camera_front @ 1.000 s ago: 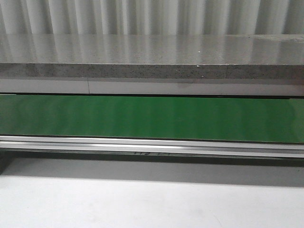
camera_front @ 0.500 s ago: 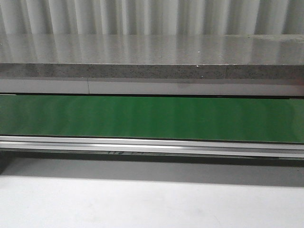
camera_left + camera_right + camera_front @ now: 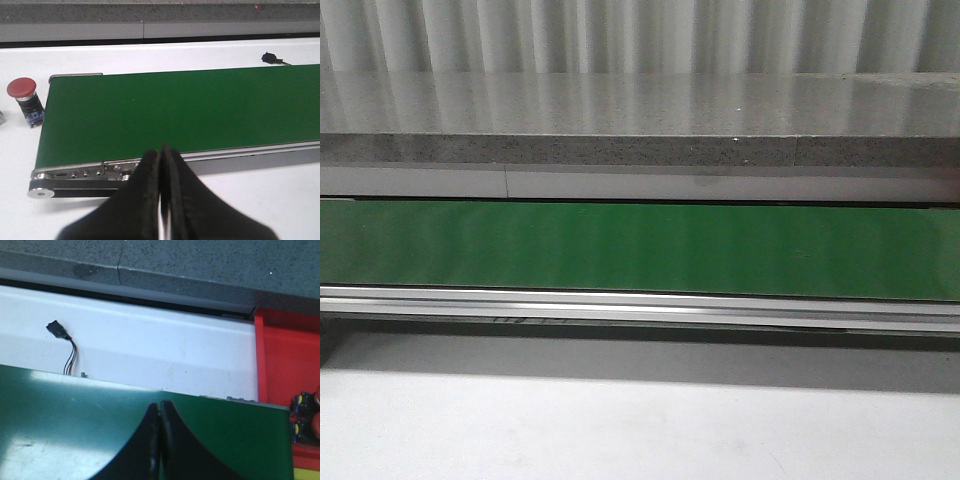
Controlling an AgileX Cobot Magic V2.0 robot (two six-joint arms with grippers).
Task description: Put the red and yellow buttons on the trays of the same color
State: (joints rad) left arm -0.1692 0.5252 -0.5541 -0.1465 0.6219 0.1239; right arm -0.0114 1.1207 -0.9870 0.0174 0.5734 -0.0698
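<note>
My left tool (image 3: pixel 160 155) is pinched shut on nothing, its two matte black, wedge-shaped fingers (image 3: pixel 145 180) pressed together over the near rail of the conveyor belt (image 3: pixel 190 112). The belt is a flat, smooth green band in a brushed metal frame with a row of small screws and a round end roller. Just off that end of the belt, a red button (image 3: pixel 22 97) stands upright on the white worktop (image 3: pixel 150 52): a domed red cap on a dark cylindrical body with a blue base.

My right tool (image 3: pixel 160 410) is likewise closed and empty, poised above the belt's glossy green surface. Past the belt's other end sits a red tray (image 3: pixel 280 360) of plain plastic, with button bodies partly visible at the frame's edge. A thin wired connector (image 3: pixel 62 340) lies beyond the belt.
</note>
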